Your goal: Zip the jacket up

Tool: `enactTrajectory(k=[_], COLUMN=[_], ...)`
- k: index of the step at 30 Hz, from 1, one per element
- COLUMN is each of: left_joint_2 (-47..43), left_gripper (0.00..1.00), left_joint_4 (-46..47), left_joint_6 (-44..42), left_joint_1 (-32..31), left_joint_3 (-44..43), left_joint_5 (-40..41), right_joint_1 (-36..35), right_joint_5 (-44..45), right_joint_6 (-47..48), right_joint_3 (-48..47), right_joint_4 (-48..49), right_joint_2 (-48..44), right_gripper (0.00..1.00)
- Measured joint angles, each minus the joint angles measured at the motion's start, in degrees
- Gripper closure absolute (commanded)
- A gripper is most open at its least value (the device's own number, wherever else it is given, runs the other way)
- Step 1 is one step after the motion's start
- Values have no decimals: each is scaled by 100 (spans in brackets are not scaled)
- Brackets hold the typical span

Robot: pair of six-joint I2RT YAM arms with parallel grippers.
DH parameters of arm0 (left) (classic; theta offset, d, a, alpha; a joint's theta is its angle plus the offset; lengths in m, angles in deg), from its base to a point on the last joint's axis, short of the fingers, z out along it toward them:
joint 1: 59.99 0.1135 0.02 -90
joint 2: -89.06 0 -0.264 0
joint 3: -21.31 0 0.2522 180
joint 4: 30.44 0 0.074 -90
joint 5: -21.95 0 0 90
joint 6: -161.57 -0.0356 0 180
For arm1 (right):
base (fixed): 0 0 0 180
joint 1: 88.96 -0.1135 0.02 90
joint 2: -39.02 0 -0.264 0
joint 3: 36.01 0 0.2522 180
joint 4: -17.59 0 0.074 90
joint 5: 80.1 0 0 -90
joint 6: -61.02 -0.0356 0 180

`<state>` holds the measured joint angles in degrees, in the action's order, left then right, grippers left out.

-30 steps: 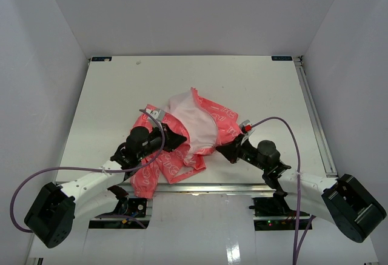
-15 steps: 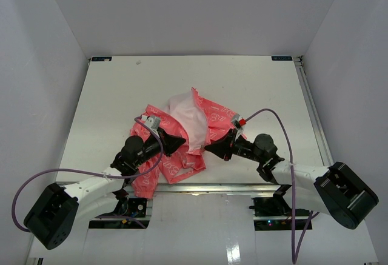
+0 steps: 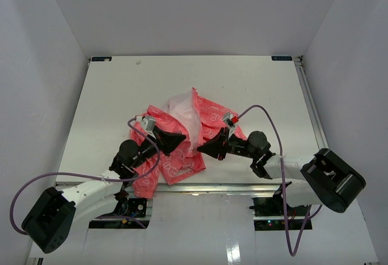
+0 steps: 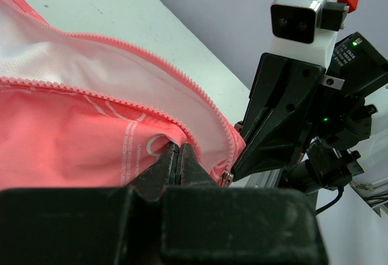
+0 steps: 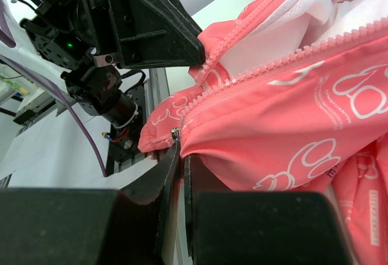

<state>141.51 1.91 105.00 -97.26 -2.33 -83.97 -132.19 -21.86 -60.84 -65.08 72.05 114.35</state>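
Two arms reach in from the bottom of the overhead view across a white table [image 3: 242, 83] and meet just below the middle of the frame. The jacket [image 3: 209, 116] lies crumpled at the table's centre and spreads down toward the near edge. Its coral-pink shell with white scribbled print faces outward, and the white lining [image 3: 182, 110] shows where the front falls open.

The left arm [image 3: 91, 186] comes up from the lower left with a purple cable [image 3: 36, 180] looping beside it. The right arm [image 3: 291, 171] comes in from the lower right. Their tips are close together over the jacket's lower front edge.

The left gripper [image 4: 177, 156] has its fingers pressed together on a fold of pink fabric at the bottom centre of its wrist view, just beside one zipper edge. The right gripper [image 5: 180, 150] is likewise clamped, pinching the metal zipper pull at the lower end where the two zipper edges meet.

In the left wrist view, two rows of zipper teeth [image 4: 121, 46] run apart from the upper left and converge at the lower right, unjoined along the length that shows. A small metal zipper piece [image 5: 175, 134] sits right at the right gripper's fingertips.
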Motion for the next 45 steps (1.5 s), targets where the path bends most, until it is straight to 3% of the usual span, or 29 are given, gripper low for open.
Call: enactTrajectory(k=[14,45], left_joint_2=[-94,-190], left_gripper=[100,100], left_joint_4=[700,1015], left_joint_6=[4,-145], left_joint_1=[-9,-35], left_joint_3=[355,551], left_joint_5=[-4,-96], right_joint_1=[-173,-189], right_joint_5=[-8,85], right_joint_6=[-267,-427], right_joint_3=[-340,-571], right_joint_4=[284,348], right_joint_2=[498,642], right_gripper=[92,92])
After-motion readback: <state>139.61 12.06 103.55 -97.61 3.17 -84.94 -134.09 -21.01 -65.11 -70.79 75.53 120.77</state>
